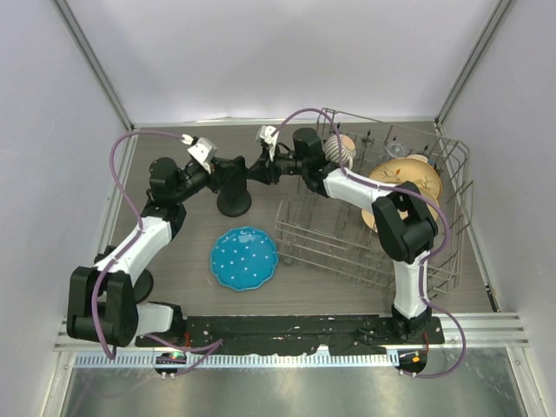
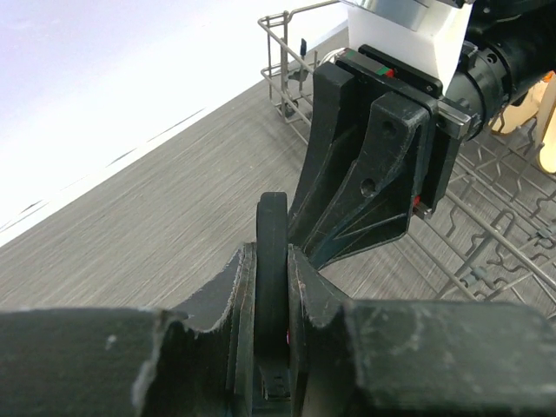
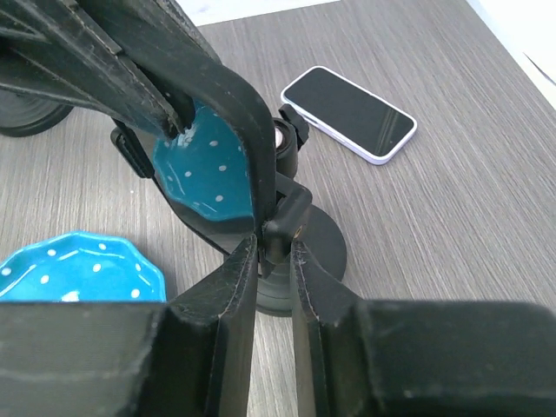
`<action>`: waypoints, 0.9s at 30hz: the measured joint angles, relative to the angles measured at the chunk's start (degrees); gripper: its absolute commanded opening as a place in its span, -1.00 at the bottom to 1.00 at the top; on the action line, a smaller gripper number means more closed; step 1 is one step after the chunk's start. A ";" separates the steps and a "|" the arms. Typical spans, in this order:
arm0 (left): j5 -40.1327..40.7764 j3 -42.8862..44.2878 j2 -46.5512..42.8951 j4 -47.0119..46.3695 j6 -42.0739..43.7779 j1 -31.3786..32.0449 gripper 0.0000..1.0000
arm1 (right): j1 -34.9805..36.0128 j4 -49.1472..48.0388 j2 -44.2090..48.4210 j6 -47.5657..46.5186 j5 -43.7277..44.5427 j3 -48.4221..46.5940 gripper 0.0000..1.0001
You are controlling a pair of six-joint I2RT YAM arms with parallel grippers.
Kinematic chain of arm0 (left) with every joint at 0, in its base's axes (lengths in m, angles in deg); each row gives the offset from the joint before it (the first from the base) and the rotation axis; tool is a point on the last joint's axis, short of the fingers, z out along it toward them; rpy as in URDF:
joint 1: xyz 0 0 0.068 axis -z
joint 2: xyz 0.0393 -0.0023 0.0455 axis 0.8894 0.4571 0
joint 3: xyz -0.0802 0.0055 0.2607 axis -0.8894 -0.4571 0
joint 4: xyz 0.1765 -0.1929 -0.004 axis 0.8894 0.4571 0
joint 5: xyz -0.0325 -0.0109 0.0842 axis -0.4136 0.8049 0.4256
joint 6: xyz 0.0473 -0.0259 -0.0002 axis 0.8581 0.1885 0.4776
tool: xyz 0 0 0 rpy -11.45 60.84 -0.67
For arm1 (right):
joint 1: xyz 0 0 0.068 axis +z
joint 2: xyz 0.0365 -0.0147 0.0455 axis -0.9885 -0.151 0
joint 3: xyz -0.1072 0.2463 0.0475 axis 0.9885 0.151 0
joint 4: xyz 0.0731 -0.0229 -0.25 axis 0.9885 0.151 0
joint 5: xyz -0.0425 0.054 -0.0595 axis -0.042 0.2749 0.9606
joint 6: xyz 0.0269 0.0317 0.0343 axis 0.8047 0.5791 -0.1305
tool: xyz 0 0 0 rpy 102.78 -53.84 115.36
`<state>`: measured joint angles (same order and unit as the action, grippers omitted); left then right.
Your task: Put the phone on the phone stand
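The black phone stand [image 1: 234, 205] stands on the wooden table left of centre. Both grippers grip its upper part. My left gripper [image 1: 222, 170] is shut on the edge of the stand's thin black holder plate [image 2: 271, 217]; its own view shows it [image 2: 271, 265]. My right gripper [image 1: 261, 165] is closed on the stand's hinge arm [image 3: 285, 221], above the round base [image 3: 323, 248]; its own view shows it [image 3: 274, 248]. The phone [image 3: 347, 113], dark screen in a white case, lies flat on the table beyond the stand. It is hidden in the top view.
A blue dotted plate [image 1: 243, 258] lies on the table in front of the stand and shows in the right wrist view [image 3: 78, 265]. A wire dish rack [image 1: 373, 228] with plates [image 1: 408, 178] fills the right side. White walls enclose the table.
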<state>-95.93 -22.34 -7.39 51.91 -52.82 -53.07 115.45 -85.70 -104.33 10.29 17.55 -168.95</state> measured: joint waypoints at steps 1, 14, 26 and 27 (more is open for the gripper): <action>0.24 0.28 0.37 -0.02 -0.33 -0.02 -1.00 | 0.02 -0.20 0.02 0.55 0.79 0.04 -0.99; -0.83 4.98 5.27 0.00 -6.73 -1.27 -0.94 | 0.11 -2.45 0.87 3.56 6.14 1.49 -0.99; 1.40 5.57 5.60 2.67 -7.48 -1.25 0.18 | -0.07 -4.85 2.43 4.11 5.14 3.98 -0.99; 1.84 5.55 5.57 2.84 -7.48 -1.25 0.20 | -0.07 -5.16 2.62 4.39 4.81 4.13 -0.99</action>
<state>-94.09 -16.79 -1.82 54.75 -60.29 -54.31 115.38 -90.86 -101.71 14.69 22.36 -164.82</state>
